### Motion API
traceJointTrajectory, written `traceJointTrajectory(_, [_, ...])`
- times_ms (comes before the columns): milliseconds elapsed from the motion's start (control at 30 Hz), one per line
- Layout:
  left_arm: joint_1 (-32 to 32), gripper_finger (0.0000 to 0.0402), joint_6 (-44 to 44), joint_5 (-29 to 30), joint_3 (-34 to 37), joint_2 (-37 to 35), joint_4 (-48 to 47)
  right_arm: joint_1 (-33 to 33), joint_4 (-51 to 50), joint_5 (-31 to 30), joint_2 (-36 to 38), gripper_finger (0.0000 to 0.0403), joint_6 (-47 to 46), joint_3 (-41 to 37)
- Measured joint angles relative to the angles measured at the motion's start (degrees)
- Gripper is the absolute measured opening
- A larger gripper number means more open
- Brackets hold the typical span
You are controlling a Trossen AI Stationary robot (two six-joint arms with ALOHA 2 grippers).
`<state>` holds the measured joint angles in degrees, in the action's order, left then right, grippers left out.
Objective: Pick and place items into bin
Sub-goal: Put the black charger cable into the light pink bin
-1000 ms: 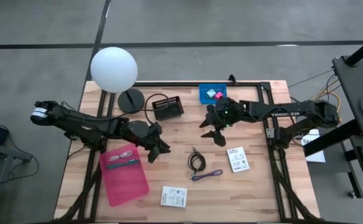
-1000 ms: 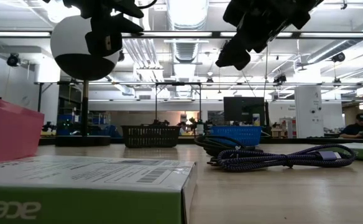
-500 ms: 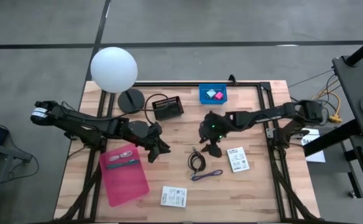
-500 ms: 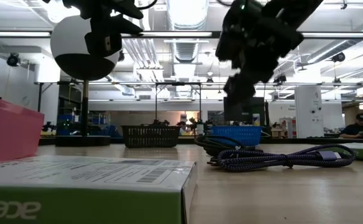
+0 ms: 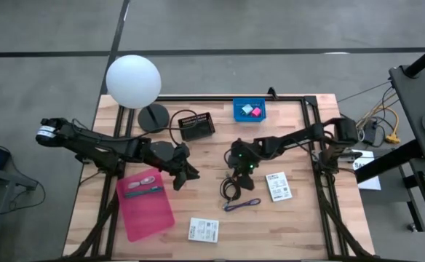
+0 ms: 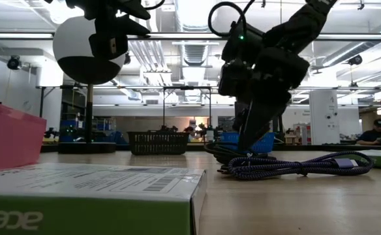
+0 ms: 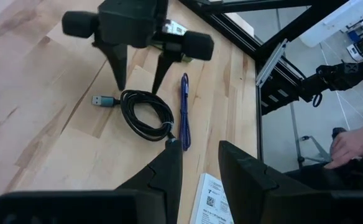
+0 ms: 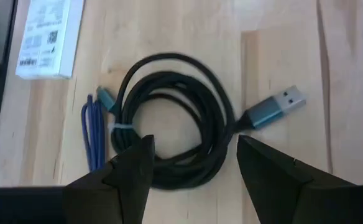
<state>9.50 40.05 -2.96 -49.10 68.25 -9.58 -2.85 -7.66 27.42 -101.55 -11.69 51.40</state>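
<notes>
I am hovering my right gripper [image 8: 191, 168], fingers spread and empty, over the black cable [image 8: 169, 121], while the blue bin [image 5: 249, 110] beyond it is holding only two cubes, with the purple cable [image 5: 242, 205] and packets beside the black cable waiting.

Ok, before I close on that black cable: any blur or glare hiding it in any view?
Right wrist view: black cable slightly soft but fully readable between the open right gripper; no glare. Low view: bright ceiling lights backlight the arm into a silhouette, and the near box is out of focus. High view: evenly lit, the cable small.
</notes>
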Motion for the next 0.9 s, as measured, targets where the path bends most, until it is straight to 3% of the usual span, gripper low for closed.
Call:
traceJointTrajectory(667, [0.02, 0.0087, 0.02, 0.13, 0.00, 0.00, -0.02, 0.28, 3.35, -0.36, -2.33, 0.0213, -1.44, -0.07])
traceJointTrajectory(900, [0.02, 0.0087, 0.02, 0.15, 0.00, 0.00, -0.02, 0.26, 3.37, -0.37, -2.31, 0.0166, -1.42, -0.07])
